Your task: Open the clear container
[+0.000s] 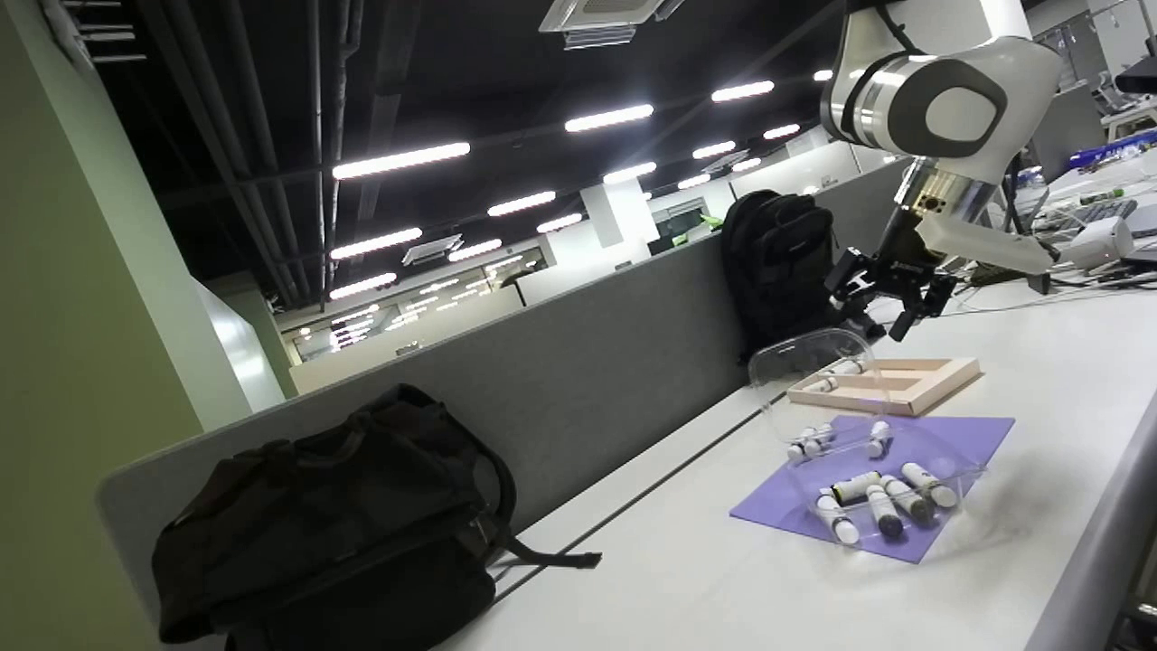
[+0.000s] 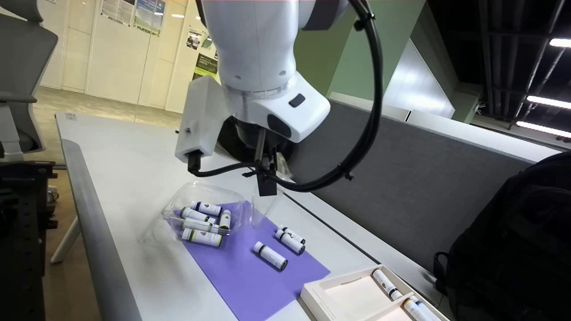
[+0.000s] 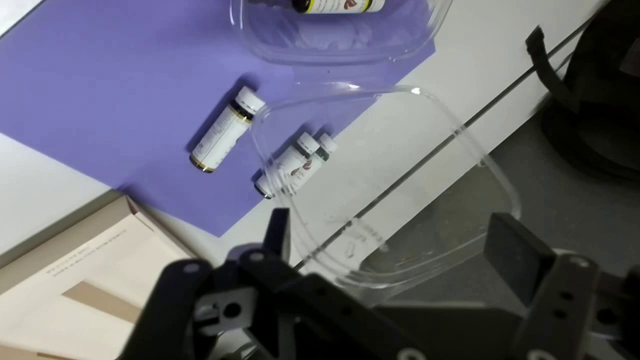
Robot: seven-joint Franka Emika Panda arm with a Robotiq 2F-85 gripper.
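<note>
The clear container has its base on a purple sheet, with several white-labelled bottles inside. Its clear lid is swung open and stands up from the base on the divider side. In an exterior view the base and lid also show. In the wrist view the base is at the top and the lid fills the middle. My gripper is open and empty, its fingers wide apart near the lid's far edge. In an exterior view it hangs above the lid. I cannot tell whether they touch.
Loose bottles lie on the sheet beside the base. A cream box tray holding bottles is close by. A grey divider runs along the table's back. Black backpacks stand by it. A cable loops from the arm.
</note>
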